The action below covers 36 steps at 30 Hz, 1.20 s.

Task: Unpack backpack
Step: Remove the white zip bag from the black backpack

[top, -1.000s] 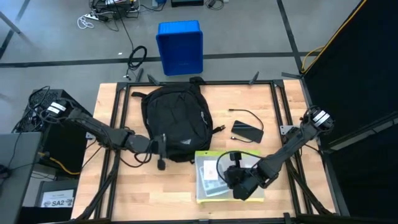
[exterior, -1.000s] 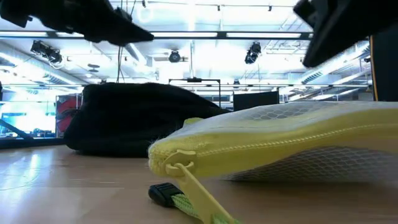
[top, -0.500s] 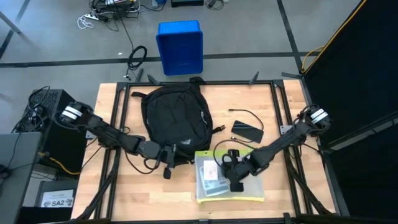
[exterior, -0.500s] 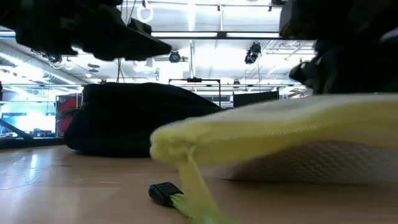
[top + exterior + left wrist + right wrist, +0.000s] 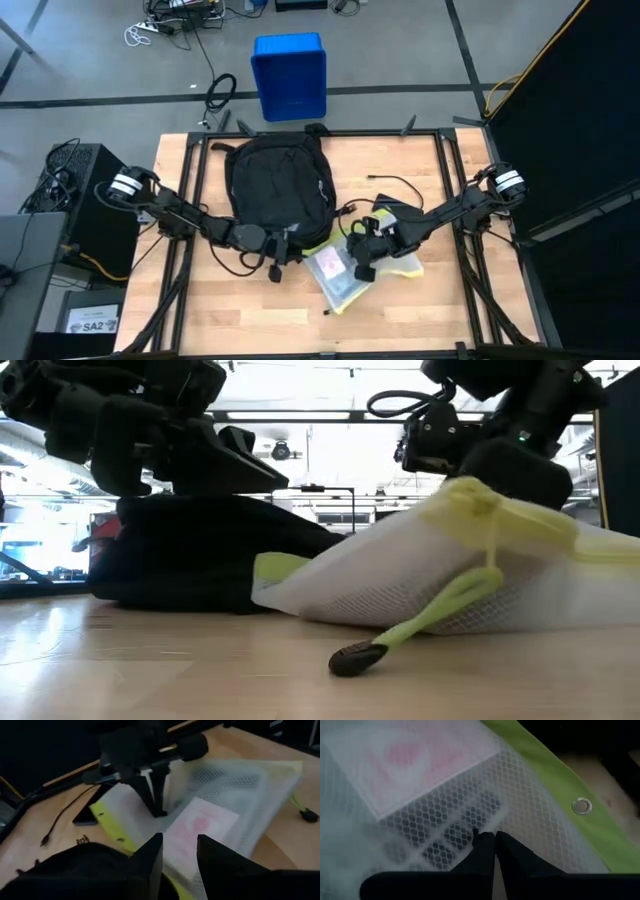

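1. Black backpack [image 5: 279, 188] lying flat at about 11 o'clock of table centre, bottom edge just beside the mesh pouch [image 5: 350, 272].
2. Left gripper [image 5: 277, 262] raised at the bag's 6 o'clock edge, fingers slightly apart with something most likely held between them.
3. Right gripper [image 5: 358, 262] fingers together, tips pressed onto the pouch mesh; possibly pinching it, hard to confirm.
4. Soft, floppy fabric, likely to sag and drag; best taken by top handle, strap or zipper edge.
5. Phone [image 5: 398, 212] and cable [image 5: 392, 183] near 2 o'clock.

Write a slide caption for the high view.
Right tool pinches the yellow-edged mesh pouch beside the black backpack.
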Available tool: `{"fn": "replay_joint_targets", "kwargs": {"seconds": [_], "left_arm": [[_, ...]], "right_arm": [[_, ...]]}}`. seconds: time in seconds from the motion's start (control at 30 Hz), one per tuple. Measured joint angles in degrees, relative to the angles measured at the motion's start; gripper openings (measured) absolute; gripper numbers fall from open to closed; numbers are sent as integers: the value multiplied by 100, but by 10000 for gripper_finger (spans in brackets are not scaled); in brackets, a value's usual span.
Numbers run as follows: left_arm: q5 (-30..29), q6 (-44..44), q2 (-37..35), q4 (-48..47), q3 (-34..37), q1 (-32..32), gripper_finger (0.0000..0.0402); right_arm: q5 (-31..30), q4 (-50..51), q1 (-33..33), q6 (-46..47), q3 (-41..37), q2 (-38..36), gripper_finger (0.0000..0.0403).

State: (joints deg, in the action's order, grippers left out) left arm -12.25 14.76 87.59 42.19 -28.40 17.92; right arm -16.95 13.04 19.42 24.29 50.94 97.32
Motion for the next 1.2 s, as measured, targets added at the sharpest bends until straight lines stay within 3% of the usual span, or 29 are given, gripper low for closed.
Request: {"fn": "replay_joint_targets", "kwargs": {"seconds": [0.3, 0.6, 0.73, 0.9, 1.2], "left_arm": [[229, -72, 84, -348, -342, 494, 92], [-1131, 462, 1536, -2043, -2042, 948, 96], [-1200, 294, 1974, -2954, -2762, 946, 123], [-1342, 149, 2004, -3945, -3408, 949, 182], [-1371, 151, 2006, -4659, -3626, 1183, 260]], "right_arm": [[1, -57, -8, -99, 0, 0, 0], [-20, -100, -31, -59, 0, 2, 0], [-15, -99, -31, -57, 0, 2, 0], [-15, -100, -31, -98, 0, 2, 0], [-1, -105, -31, -96, -1, 2, 1]]}}
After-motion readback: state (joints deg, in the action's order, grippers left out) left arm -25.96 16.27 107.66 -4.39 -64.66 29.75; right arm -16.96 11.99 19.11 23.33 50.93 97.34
